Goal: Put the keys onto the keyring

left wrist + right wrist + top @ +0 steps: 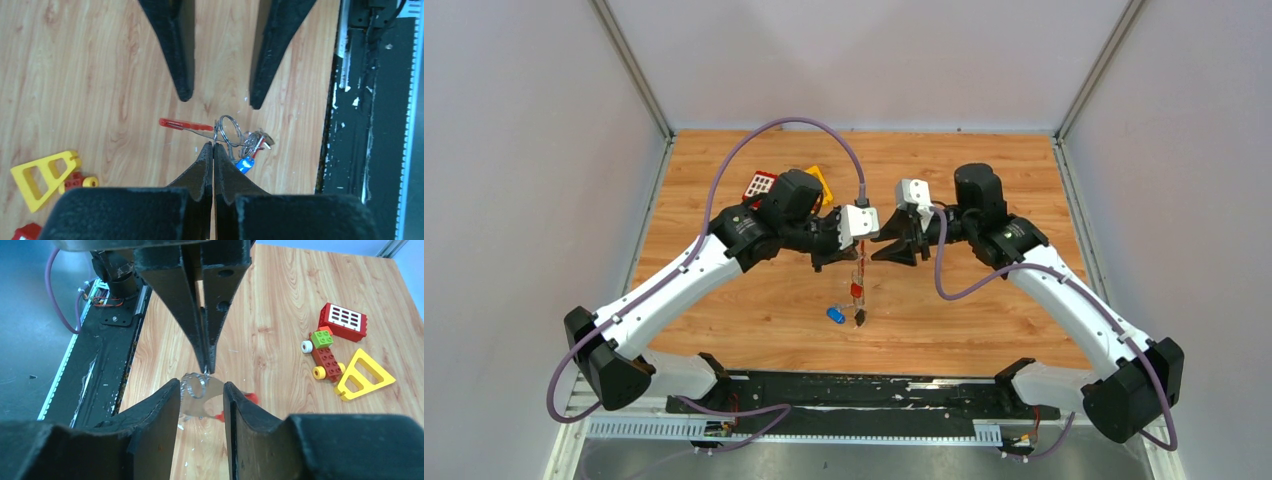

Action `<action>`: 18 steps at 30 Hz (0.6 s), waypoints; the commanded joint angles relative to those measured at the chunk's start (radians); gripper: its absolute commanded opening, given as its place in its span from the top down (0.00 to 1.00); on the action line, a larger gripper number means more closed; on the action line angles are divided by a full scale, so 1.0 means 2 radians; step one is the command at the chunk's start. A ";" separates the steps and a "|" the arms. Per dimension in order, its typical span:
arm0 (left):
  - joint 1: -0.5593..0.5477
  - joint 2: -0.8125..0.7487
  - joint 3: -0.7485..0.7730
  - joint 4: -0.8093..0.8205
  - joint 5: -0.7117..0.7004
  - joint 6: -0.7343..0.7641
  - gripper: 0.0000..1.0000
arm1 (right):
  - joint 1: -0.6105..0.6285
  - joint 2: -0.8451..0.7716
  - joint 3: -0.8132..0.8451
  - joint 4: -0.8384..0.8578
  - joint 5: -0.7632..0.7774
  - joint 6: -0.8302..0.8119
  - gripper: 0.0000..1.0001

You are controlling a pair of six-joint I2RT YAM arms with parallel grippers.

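Observation:
My left gripper is shut on a silver split ring of the keyring, held above the wooden table. The red clip sticks out to one side of the ring. A blue-headed key and smaller rings hang from it. In the top view the bunch dangles below the left gripper, with the red clip, the blue key and a dark-headed key. My right gripper is open, its fingers pointing towards the ring without touching it. It faces the left gripper tip to tip.
Toy blocks lie at the table's back left: a red block with white buttons, a yellow triangular frame and a small block car. The black mounting rail runs along the near edge.

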 commanded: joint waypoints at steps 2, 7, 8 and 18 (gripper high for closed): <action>-0.002 -0.008 0.024 0.002 0.038 -0.032 1.00 | 0.006 -0.002 -0.010 0.051 -0.009 0.027 0.62; -0.002 -0.012 0.025 0.003 0.035 -0.056 1.00 | 0.011 0.010 -0.015 0.062 -0.018 0.038 0.62; -0.002 -0.013 0.025 0.003 0.035 -0.059 1.00 | 0.013 0.014 -0.015 0.062 -0.023 0.040 0.62; -0.003 -0.023 0.014 0.014 0.042 -0.071 1.00 | 0.024 0.036 -0.007 0.061 -0.029 0.043 0.76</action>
